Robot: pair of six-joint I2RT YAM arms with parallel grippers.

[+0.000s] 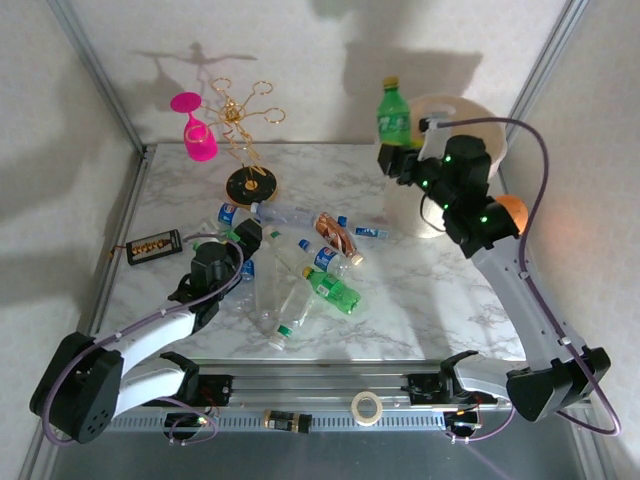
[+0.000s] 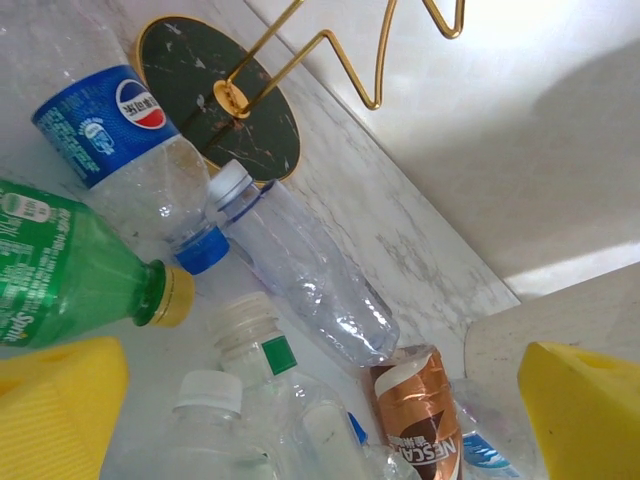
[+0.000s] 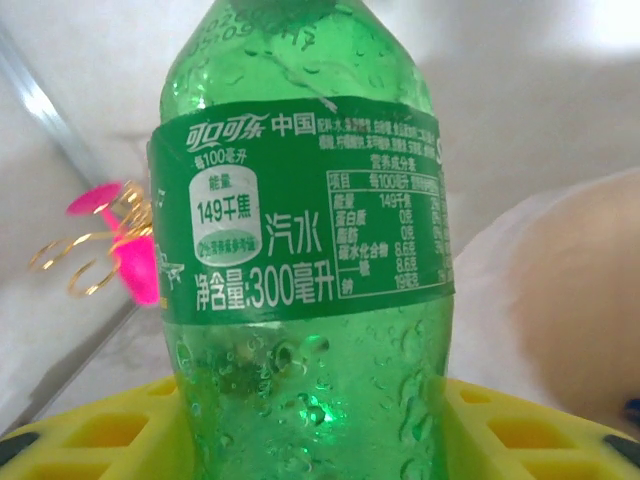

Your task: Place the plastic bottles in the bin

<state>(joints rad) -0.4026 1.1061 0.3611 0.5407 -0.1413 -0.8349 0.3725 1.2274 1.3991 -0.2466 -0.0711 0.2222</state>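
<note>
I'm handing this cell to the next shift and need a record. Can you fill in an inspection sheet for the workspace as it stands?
surface: marble table, no spill seen.
job's things: bottles lying in a pile left of centre; one green bottle upright beside the bin.
clutter: pink glass hung on a gold rack; black box; orange figure; tape roll on the front rail.
grippers: left jaws open over the pile; right jaws shut on the green bottle.
cables: purple cables loop along both arms.
surroundings: white walls, metal frame.
</note>
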